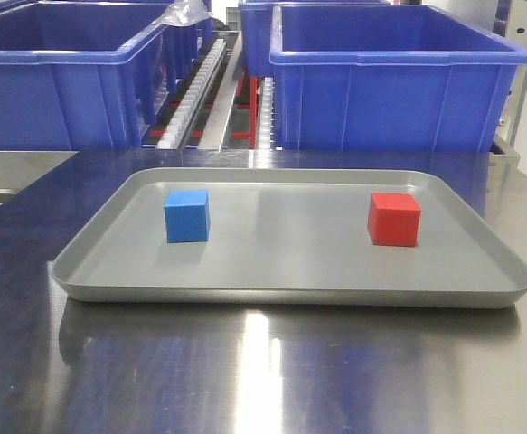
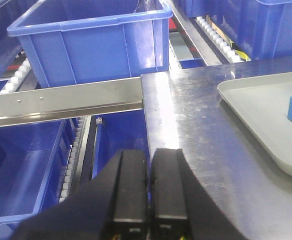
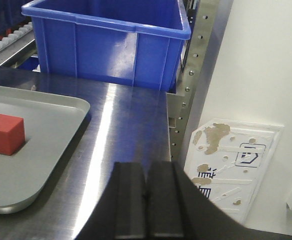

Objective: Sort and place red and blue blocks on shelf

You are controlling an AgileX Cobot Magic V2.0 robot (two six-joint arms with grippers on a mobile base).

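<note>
Shelf [image 2: 60, 102]: grey steel rack behind and to either side of the work surface. Brushed front rail with small screws, white roller tracks [image 1: 193, 95] between the bays.

Dark-blue bins [image 1: 390, 90] sit on the shelf tiers, two large ones facing the front camera.

Steel tabletop [image 1: 263, 380]: shiny, strong glare down the middle.

Grey tray [image 1: 290, 294]: shallow, flat on the tabletop, centred.

Left gripper [image 2: 148, 200]: black fingers pressed together with nothing between them, above the tabletop's left edge, tray off to its right.

Right gripper [image 3: 146, 200]: fingers likewise together and empty, near the tabletop's right edge, tray to its left.

Blue block [image 1: 186, 215]: on the tray's left part, flat on its floor.

Red block [image 1: 394, 219]: on the tray's right part, well apart from the blue one. Neither block is on the shelf.
</note>
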